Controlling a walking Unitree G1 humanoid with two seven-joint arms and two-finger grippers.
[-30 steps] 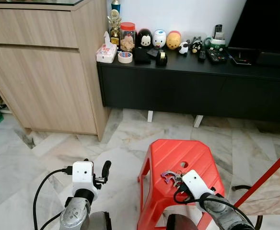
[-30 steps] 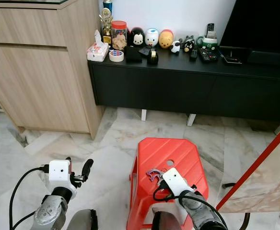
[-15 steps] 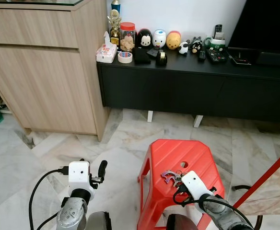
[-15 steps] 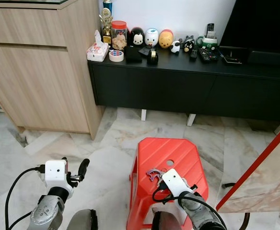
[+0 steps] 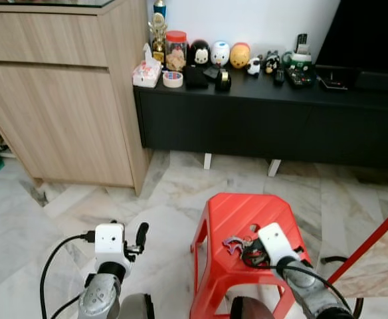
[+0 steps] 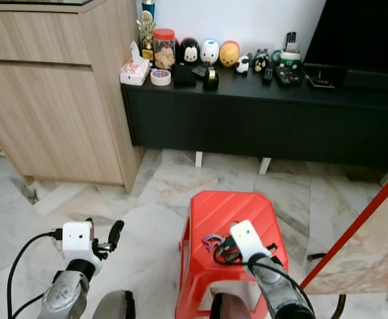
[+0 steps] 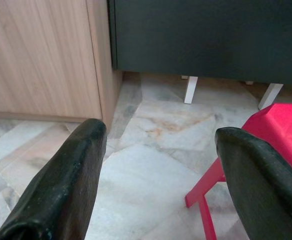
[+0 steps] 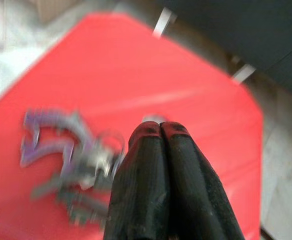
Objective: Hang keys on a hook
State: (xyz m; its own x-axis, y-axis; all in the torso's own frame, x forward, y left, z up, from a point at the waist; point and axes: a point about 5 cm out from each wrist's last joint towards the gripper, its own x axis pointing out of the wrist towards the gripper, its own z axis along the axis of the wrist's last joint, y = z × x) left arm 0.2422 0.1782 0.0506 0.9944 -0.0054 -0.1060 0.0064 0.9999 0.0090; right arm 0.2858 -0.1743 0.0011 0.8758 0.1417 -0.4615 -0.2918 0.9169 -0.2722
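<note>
A: Entry. Landmark: the red stool [image 5: 247,226]. Where are the keys?

B: The keys [image 5: 237,245] lie on the stool's seat, toward its near-left part, just beside the small hole in the seat. A purple piece sits at the bunch's outer end. They are resting flat, not lifted.

A: Right gripper?

B: The right gripper [image 8: 158,131] is over the stool seat, right beside the bunch. In the right wrist view its two black fingers are pressed together with nothing between them; the keys lie to one side of the tips, blurred. So not a hold.

A: Left gripper?

B: The left gripper [image 7: 158,150] hangs over the marble floor to the left of the stool, fingers spread wide, idle.

A: Step in hand?

B: Judgement: the pick-up, not yet made. No hook is visible near the stool.

A: Next move?

B: Likely: part the right fingers, shift the tips across onto the ring or the purple piece, close, lift. The bunch lies flat on smooth plastic, so it may slide rather than seat.
</note>
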